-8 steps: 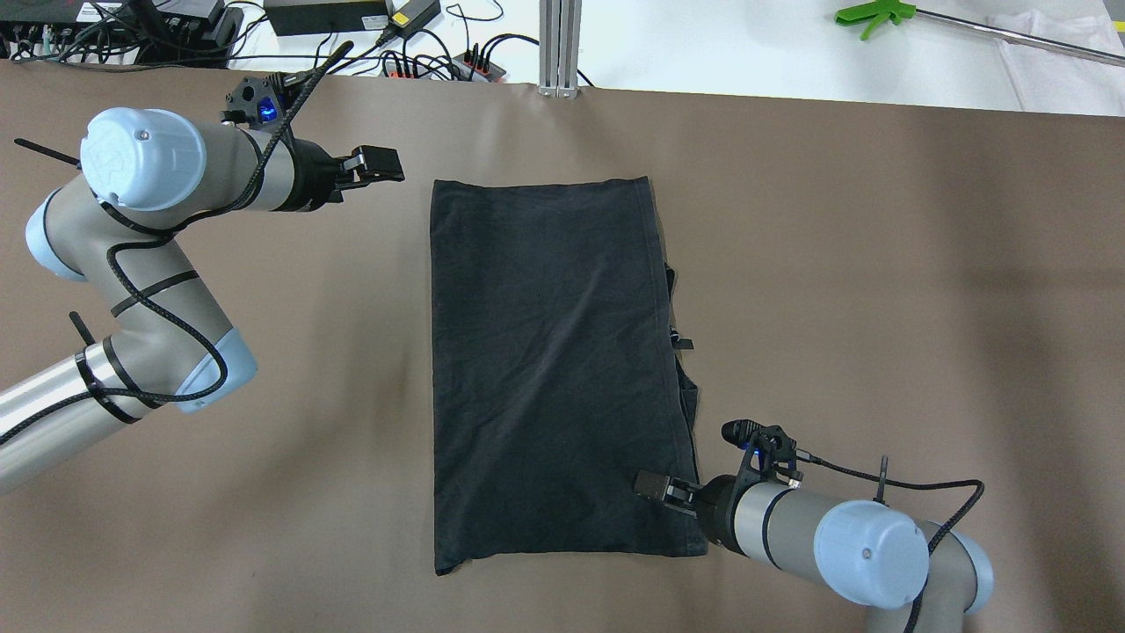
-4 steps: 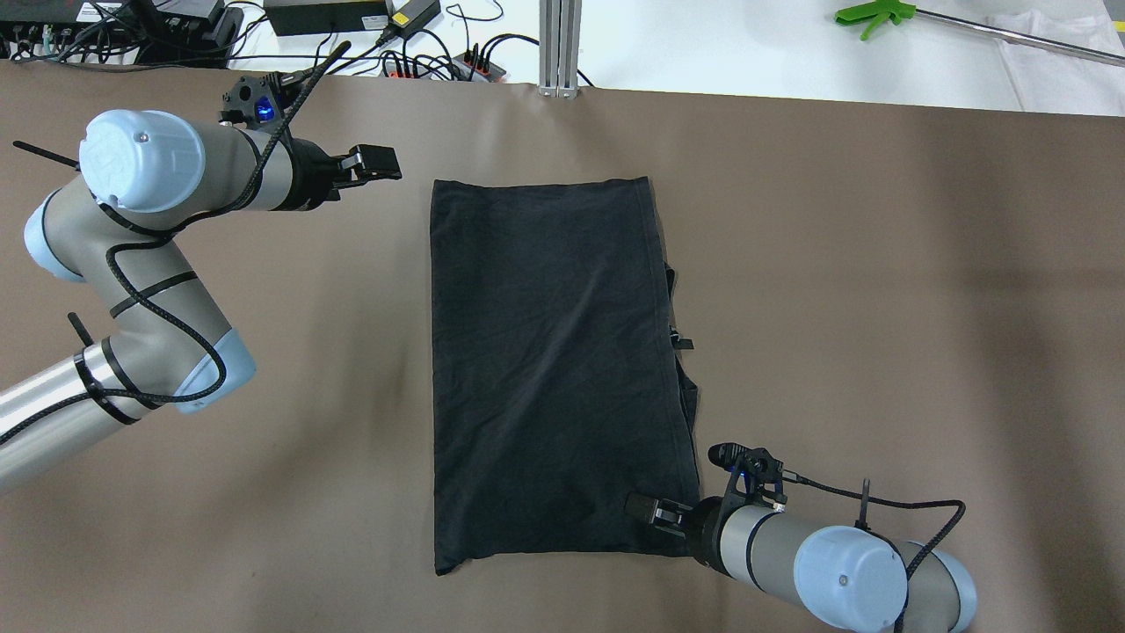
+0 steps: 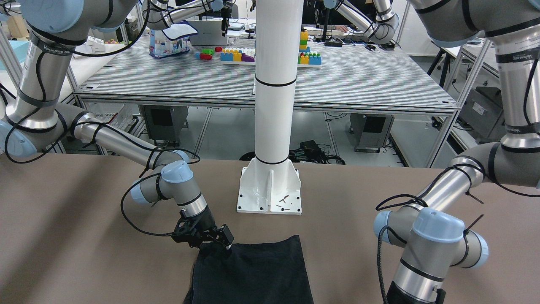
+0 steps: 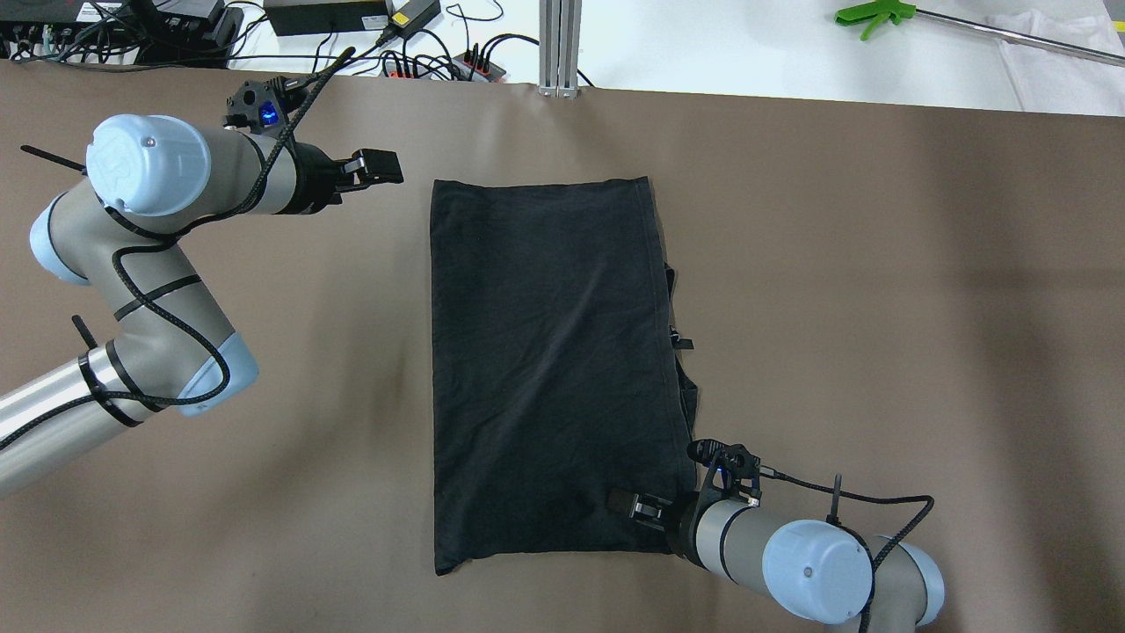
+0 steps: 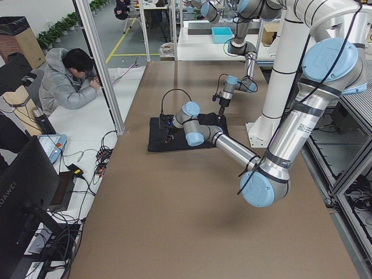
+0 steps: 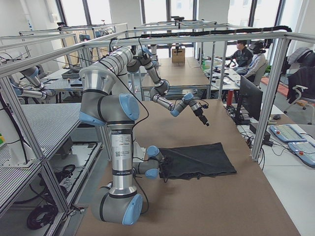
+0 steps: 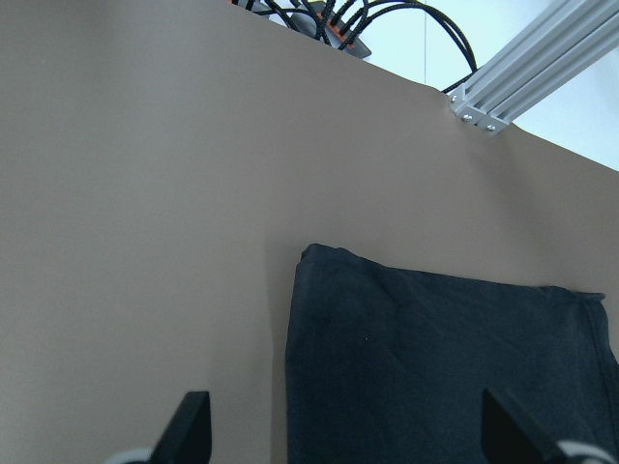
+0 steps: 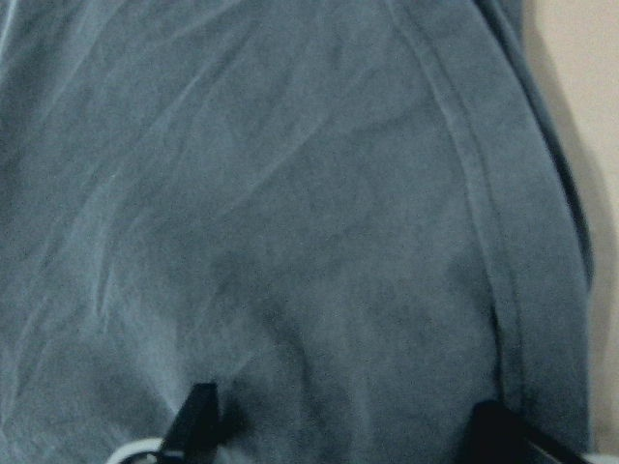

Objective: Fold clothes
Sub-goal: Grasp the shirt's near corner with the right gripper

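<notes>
The black garment (image 4: 554, 369) lies flat on the brown table (image 4: 879, 264) as a tall rectangle. It also shows in the front view (image 3: 253, 274) and in both side views (image 5: 160, 142) (image 6: 202, 160). My right gripper (image 4: 628, 507) is open and sits low over the garment's near right corner; its wrist view (image 8: 343, 425) shows only wrinkled cloth between the spread fingertips (image 8: 198, 416). It shows at that corner in the front view (image 3: 217, 244). My left gripper (image 4: 380, 167) is open and empty, hovering just left of the garment's far left corner (image 7: 309, 256).
A white post base (image 3: 270, 196) stands at the robot's side of the table. An aluminium post (image 4: 560, 48), cables and power strips (image 4: 422, 61) line the far edge. A green tool (image 4: 870, 16) lies beyond it. A small black tab (image 4: 681, 341) sticks out of the garment's right edge.
My right gripper has moved left and toward the near edge, further over the garment's corner. The left arm has barely shifted. The garment lies as before.
</notes>
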